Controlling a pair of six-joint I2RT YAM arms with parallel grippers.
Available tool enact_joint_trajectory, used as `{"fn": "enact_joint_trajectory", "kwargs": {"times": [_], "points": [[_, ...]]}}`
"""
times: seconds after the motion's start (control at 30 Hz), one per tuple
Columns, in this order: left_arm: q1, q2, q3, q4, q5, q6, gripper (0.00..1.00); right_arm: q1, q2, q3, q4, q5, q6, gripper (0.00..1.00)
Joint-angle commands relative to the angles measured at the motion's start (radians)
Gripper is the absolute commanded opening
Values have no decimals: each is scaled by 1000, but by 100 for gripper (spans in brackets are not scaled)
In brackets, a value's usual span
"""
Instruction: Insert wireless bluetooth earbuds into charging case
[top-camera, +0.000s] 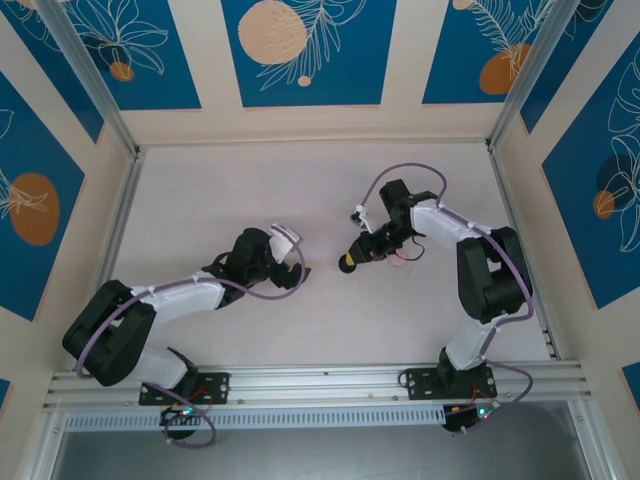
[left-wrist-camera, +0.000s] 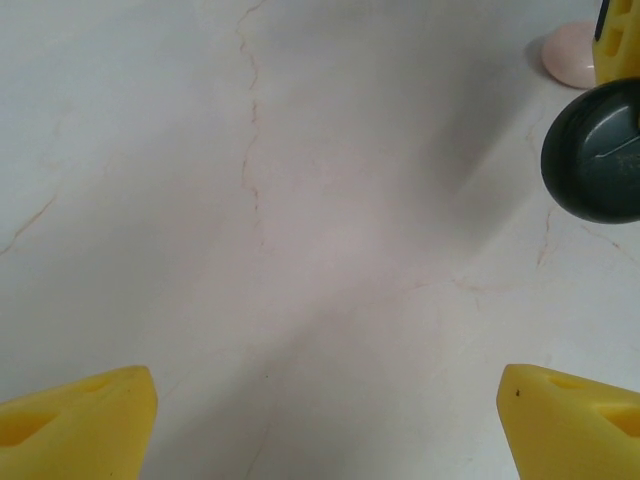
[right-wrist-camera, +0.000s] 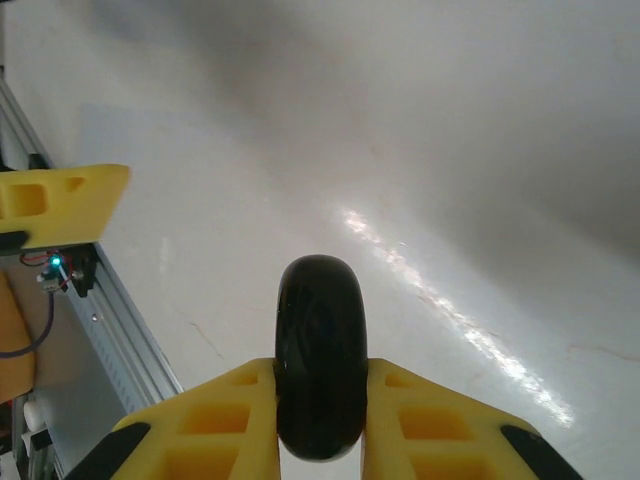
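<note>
We see the case (right-wrist-camera: 320, 320) pinched on edge in the right gripper (right-wrist-camera: 320, 378) over the surface (left-wrist-camera: 300, 200); left gripper (left-wrist-camera: 325, 405) gapes empty nearby. Danger: that rounded shell could squirt free and roll away.

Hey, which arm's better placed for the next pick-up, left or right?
Left. The left gripper stands open and empty over the table, while the right gripper is shut on the charging case, held on edge, so it looks tied up.
</note>
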Motion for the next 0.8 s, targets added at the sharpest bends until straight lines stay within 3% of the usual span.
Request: {"fn": "enact_joint_trajectory", "kwargs": {"times": [0.0,0.43,0.77], "points": [[1,1,41,-38,-28,-14,88,-28,39,40,-64,21,22,21],[1,46,77,-62,-21,-8,89,-155,147,109,-127,27,-13,22],[1,72,99,-83,-4,-4,90,-179,205,130,-128,-4,-14,22]]}}
